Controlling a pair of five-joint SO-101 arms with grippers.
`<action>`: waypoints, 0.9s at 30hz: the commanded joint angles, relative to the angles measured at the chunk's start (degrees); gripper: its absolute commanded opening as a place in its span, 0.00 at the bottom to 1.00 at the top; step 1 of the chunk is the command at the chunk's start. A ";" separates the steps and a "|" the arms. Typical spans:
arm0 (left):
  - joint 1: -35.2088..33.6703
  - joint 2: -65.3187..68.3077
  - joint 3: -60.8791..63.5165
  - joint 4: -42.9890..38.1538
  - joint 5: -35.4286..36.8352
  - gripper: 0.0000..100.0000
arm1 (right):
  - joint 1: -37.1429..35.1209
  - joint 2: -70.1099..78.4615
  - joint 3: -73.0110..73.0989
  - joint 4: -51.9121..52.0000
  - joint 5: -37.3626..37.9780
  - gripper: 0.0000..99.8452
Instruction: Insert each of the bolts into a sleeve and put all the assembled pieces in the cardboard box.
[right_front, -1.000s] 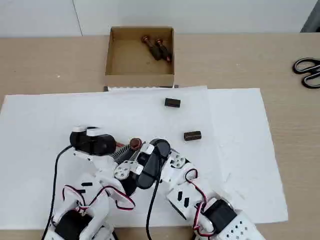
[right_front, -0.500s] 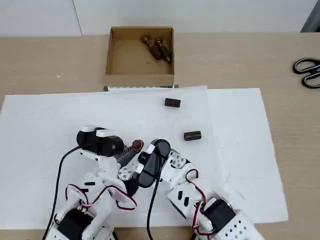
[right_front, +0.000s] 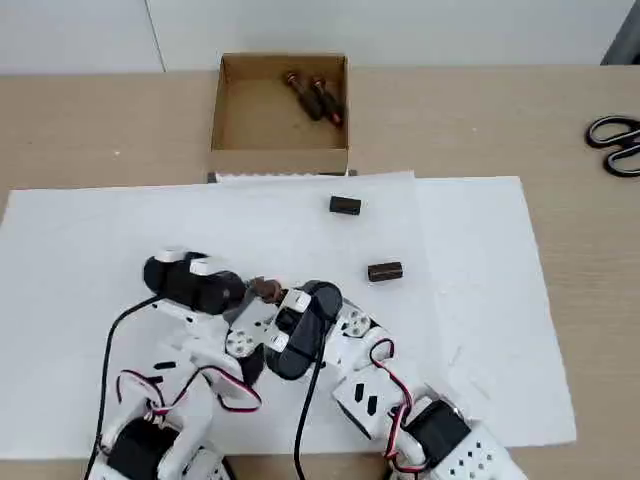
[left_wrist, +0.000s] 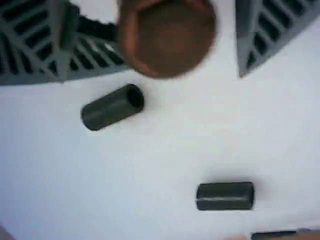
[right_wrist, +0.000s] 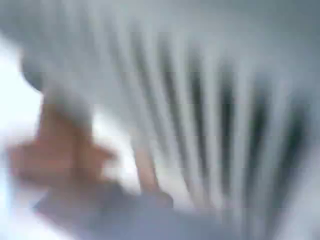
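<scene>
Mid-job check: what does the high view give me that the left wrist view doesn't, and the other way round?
High view adds: the inside of the cardboard box, with two assembled pieces lying in it, and scissors on the bare table beside the white paper.
Left wrist view adds: a close look at the nearer sleeve, whose open bore end faces the camera.
Shared: the bolt, the nearer sleeve and the farther sleeve, both sleeves lying loose and apart on the paper.
</scene>
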 joint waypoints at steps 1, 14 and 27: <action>-1.85 -0.35 -3.74 0.09 -1.85 0.21 | 0.04 -0.40 -0.35 -1.54 0.35 0.00; -4.31 -0.44 -7.78 0.18 -2.02 0.01 | 1.98 -0.31 -0.26 -1.45 0.35 0.00; -28.92 -0.53 4.18 -2.20 -16.70 0.01 | 18.07 -0.75 -0.88 -1.54 0.09 0.00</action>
